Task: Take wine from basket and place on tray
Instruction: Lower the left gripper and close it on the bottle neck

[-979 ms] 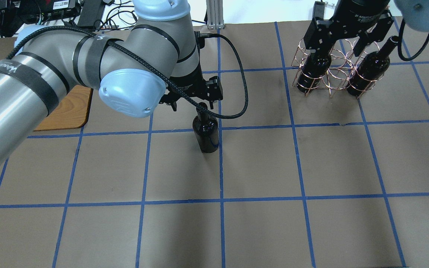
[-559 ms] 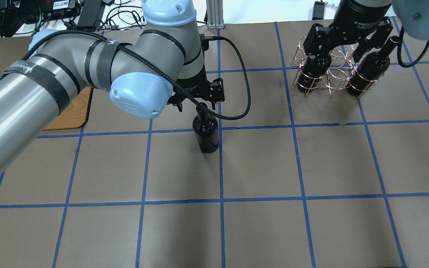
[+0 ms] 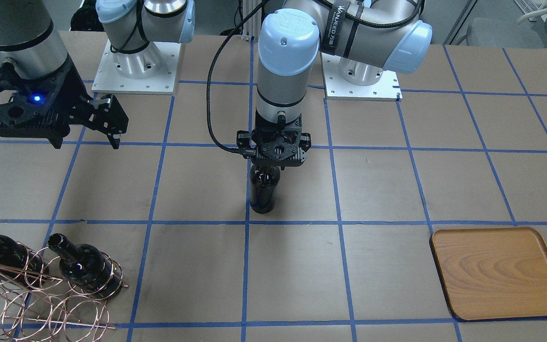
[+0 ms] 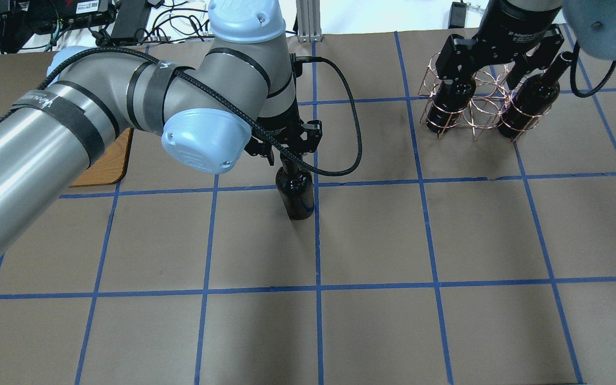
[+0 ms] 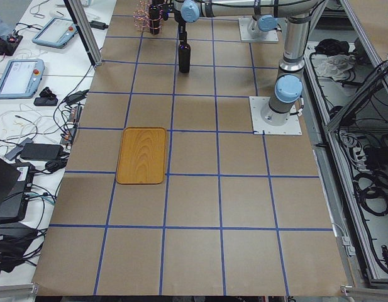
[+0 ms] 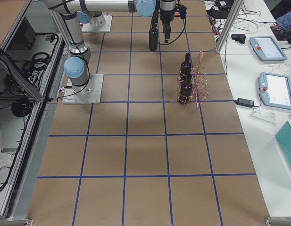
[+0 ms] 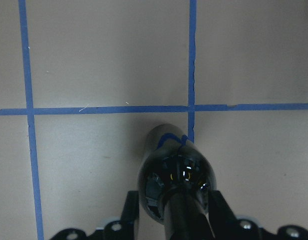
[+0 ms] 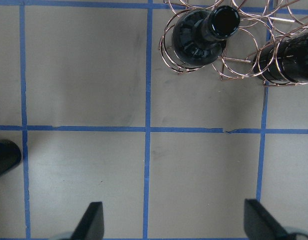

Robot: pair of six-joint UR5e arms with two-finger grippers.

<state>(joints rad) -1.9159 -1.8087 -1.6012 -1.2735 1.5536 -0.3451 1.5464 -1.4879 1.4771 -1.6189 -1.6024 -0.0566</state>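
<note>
One wine bottle [image 4: 296, 195] stands upright at the table's middle; it also shows in the front view [image 3: 264, 190] and the left wrist view [image 7: 173, 170]. My left gripper [image 4: 289, 155] is low over it, a finger [image 7: 131, 212] on each side of the neck, partly closed. Two more bottles [image 4: 447, 107] [image 4: 530, 101] lean in the copper wire basket [image 4: 474, 115] at the far right. My right gripper [image 4: 487, 75] hangs open and empty above the table beside the basket; its fingers [image 8: 94, 220] are wide apart. The wooden tray [image 3: 499, 273] lies empty at the left, partly hidden under my left arm [image 4: 105, 166].
Blue tape lines grid the brown table. Both arm bases [image 3: 136, 61] stand at the robot's edge. Cables and boxes [image 4: 89, 16] lie beyond the far edge. Side tables with teach pendants [image 5: 21, 75] flank the operators' side.
My left gripper has come down around the standing bottle's neck. My right gripper has shifted slightly beside the basket. The bottles have not moved.
</note>
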